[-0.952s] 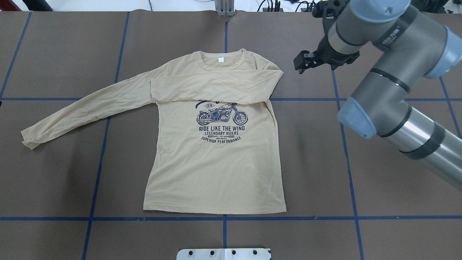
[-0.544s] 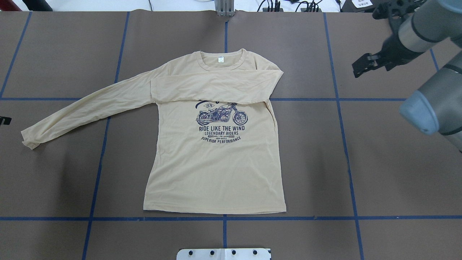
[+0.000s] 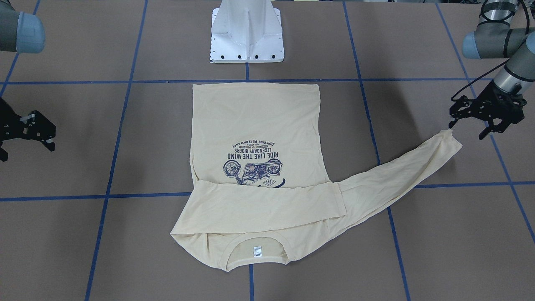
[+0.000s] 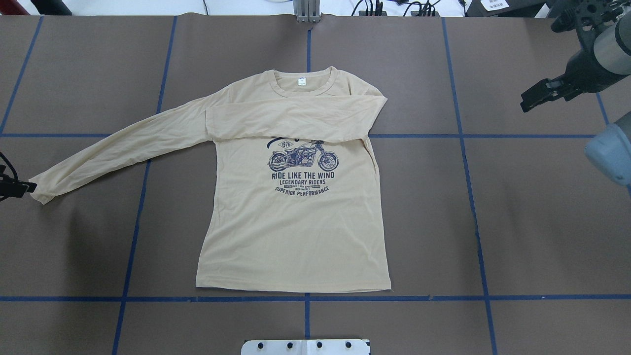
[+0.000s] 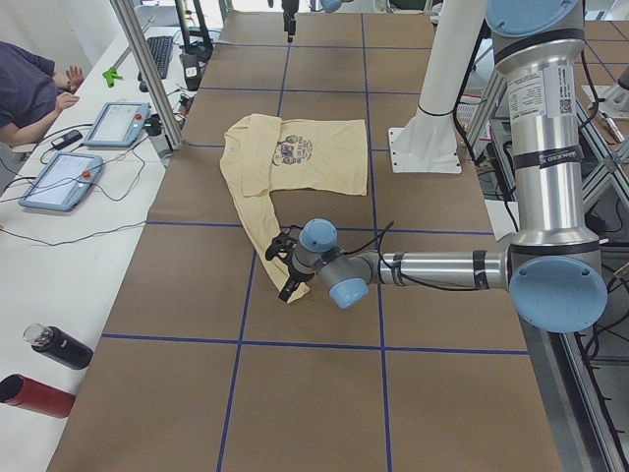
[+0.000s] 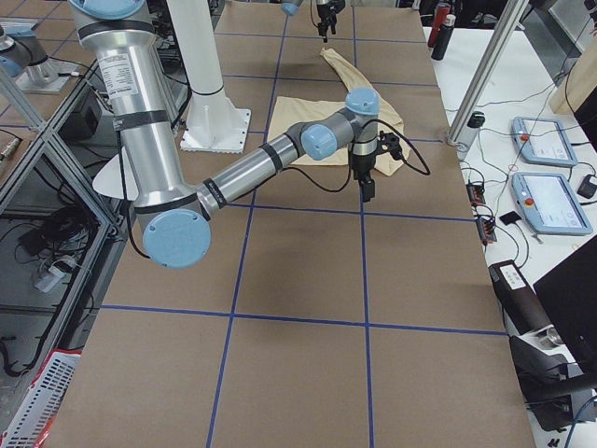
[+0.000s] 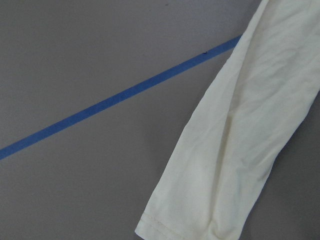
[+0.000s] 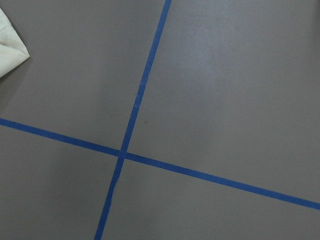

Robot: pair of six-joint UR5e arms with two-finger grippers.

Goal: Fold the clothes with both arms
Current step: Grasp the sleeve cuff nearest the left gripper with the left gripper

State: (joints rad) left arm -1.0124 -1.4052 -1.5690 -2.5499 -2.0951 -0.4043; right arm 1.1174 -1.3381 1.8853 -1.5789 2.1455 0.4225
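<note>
The cream-yellow long-sleeved shirt lies flat on the table with its motorcycle print facing up. One sleeve is folded across the chest. The other sleeve stretches out toward the robot's left and ends in a cuff. My left gripper hovers open right at that cuff, with nothing between its fingers. The left wrist view shows the cuff just below the camera. My right gripper is open and empty, well off the shirt's other side. The right wrist view catches only a corner of the cloth.
The white bolted pedestal base stands at the robot's edge of the table. Blue tape lines grid the brown surface. Beyond the far edge are a person, two tablets and bottles on a white bench.
My right arm has swung away from the shirt's shoulder toward the right edge. My left gripper has come in from the left edge up to the outstretched cuff. The shirt has not moved.
</note>
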